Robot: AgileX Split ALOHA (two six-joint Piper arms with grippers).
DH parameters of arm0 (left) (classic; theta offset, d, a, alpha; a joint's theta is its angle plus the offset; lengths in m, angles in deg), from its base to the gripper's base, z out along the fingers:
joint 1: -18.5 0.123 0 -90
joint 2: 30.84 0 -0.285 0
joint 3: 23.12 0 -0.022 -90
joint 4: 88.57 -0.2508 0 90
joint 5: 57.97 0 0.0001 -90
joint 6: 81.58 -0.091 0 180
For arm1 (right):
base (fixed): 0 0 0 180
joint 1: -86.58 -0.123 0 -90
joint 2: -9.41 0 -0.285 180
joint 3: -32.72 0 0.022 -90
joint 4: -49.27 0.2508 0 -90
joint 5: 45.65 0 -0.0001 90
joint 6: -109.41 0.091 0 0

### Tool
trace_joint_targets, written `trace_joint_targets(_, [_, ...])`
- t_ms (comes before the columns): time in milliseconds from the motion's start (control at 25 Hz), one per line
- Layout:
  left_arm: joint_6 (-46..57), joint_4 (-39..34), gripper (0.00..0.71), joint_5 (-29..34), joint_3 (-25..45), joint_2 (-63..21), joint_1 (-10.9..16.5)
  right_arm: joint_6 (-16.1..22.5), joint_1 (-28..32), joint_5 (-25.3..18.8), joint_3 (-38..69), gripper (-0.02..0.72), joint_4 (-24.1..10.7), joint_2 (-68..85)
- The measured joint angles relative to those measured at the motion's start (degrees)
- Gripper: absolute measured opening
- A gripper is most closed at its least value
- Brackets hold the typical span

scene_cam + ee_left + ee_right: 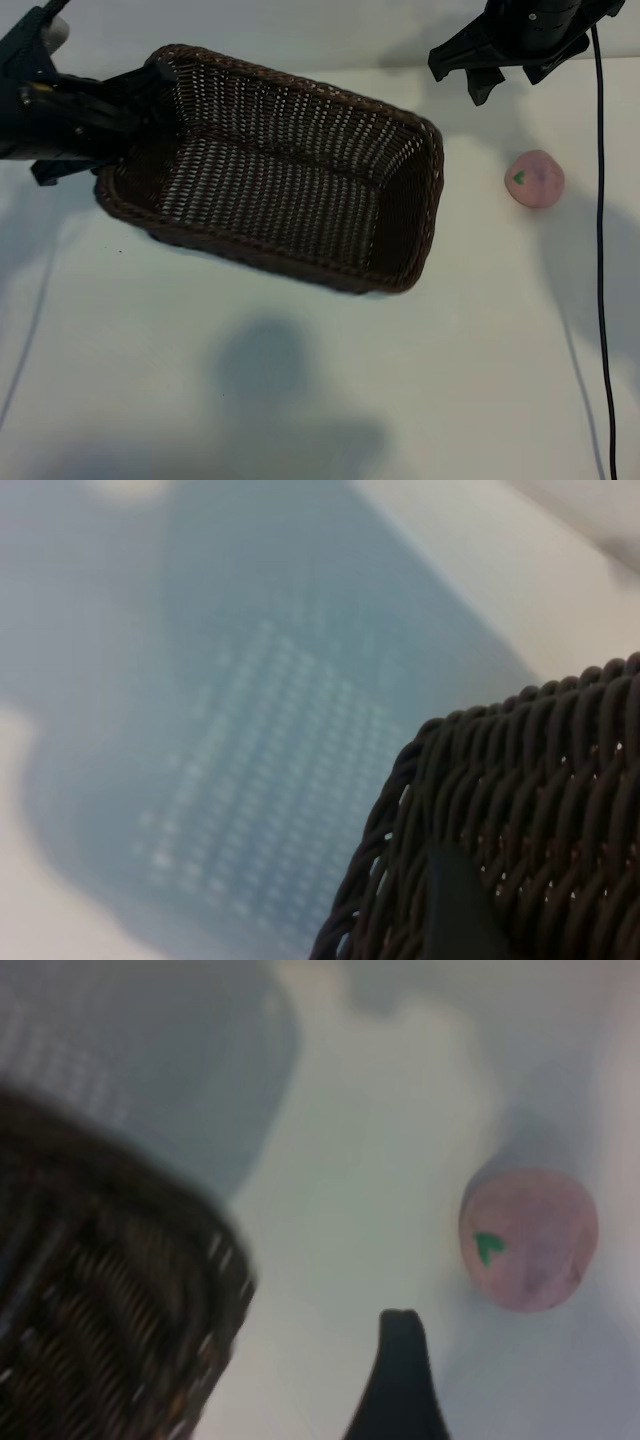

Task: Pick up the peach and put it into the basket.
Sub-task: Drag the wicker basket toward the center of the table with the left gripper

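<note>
The pale-pink peach (534, 178) with a green leaf mark lies on the white table, to the right of the basket and apart from it. The dark-brown wicker basket (300, 130) hangs tilted in the air over its own shadow. Its left end is held by my left gripper (150, 105), whose jaws are closed over the rim. In the left wrist view one finger (455, 910) rests against the woven wall (540, 780). My right gripper (510, 80) hangs open and empty above the table behind the peach. The right wrist view shows one finger (400, 1380) between the peach (530, 1238) and the basket's corner (100, 1290).
A black cable (603, 250) runs down the table's right side, just right of the peach. White tabletop (300, 380) stretches in front of the basket, crossed by soft shadows.
</note>
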Motion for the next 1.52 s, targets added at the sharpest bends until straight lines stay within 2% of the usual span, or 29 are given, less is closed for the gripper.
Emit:
trace_joint_targets(360, [-2.7,7.0,0.383,-5.1,-1.6,8.7,0.0,-0.4,0.0,0.0,0.0,0.553,0.0,0.0])
trace_joint_targets(840, [-3.1,10.9,0.381,-5.7,-1.6,15.0,0.0,-1.3,0.0,0.0,0.0,0.553,0.0,0.0])
trace_joint_targets(1520, [-4.5,11.1,0.379,-2.6,-1.7,17.4,0.0,-1.3,0.0,0.0,0.0,0.553,0.0,0.0])
